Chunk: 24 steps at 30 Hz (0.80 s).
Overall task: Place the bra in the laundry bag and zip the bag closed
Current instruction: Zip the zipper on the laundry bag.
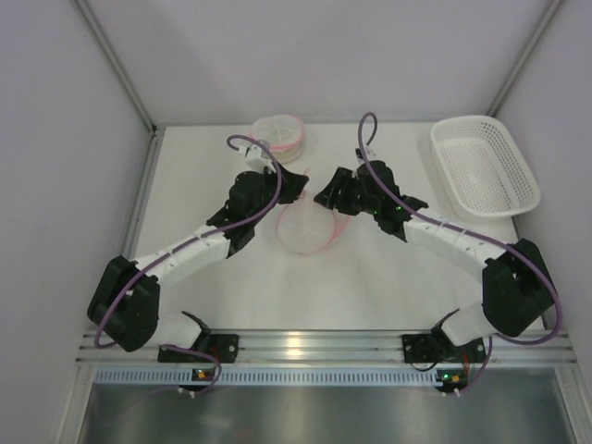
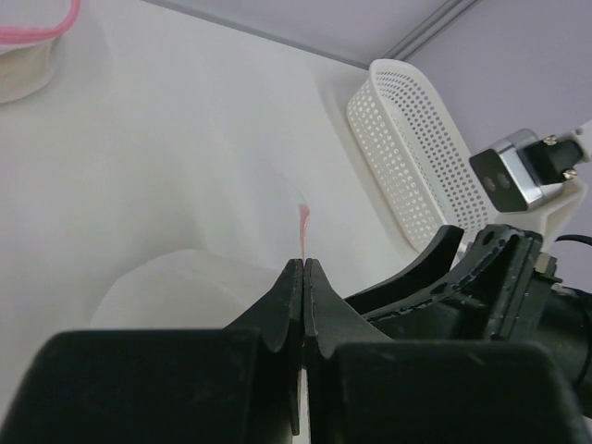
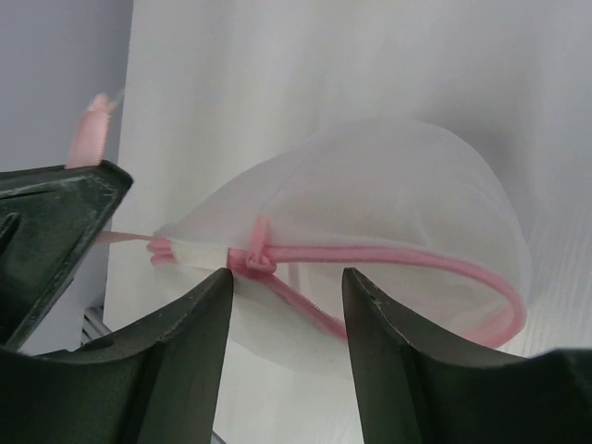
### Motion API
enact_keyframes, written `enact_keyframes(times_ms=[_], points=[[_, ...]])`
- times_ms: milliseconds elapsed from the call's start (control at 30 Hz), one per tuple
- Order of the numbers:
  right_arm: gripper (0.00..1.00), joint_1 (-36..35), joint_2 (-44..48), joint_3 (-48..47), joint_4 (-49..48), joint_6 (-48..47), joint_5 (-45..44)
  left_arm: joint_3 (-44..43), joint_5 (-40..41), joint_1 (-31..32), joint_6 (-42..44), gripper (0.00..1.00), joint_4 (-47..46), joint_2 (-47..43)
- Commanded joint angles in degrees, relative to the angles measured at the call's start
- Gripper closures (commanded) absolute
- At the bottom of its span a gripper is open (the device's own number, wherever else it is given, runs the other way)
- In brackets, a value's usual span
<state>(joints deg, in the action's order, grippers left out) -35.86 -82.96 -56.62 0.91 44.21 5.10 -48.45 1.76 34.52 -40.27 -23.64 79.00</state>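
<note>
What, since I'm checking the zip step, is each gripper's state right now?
Left gripper: shut on the pink tab of the laundry bag.
Right gripper: open, zipper pull just beyond its jaws, nothing held.

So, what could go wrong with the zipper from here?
1. The left claw pinches only the thin pink tab; it may slip out under tension.
2. The right claw stands open near the pull, not on it; closing could catch the mesh bag instead.
</note>
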Motion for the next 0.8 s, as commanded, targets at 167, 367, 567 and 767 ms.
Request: enact_keyframes(times_ms=[167,367,567,767], points=[[0.53,-0.18,-1.24,-1.92,-4.59,2.81,2.02,0.46,-0.35,-0.33,1.07,1.0,-6.07,-2.89],[0.54,-0.18,-1.59,-0.77,-9.77,4.48,1.31,1.33,-0.35,-0.33,0.81,1.0,-6.42,-3.24],[0.68,-0.18,-2.21,0.11,-12.69,4.93,0.96,1.51,-0.35,-0.33,0.9,1.0,-6.6,-3.59],[0.68,-0.18,-2.74,-0.42,-12.16,4.49,2.98,1.69,0.35,-0.25,1.42,1.0,-6.6,-4.03]])
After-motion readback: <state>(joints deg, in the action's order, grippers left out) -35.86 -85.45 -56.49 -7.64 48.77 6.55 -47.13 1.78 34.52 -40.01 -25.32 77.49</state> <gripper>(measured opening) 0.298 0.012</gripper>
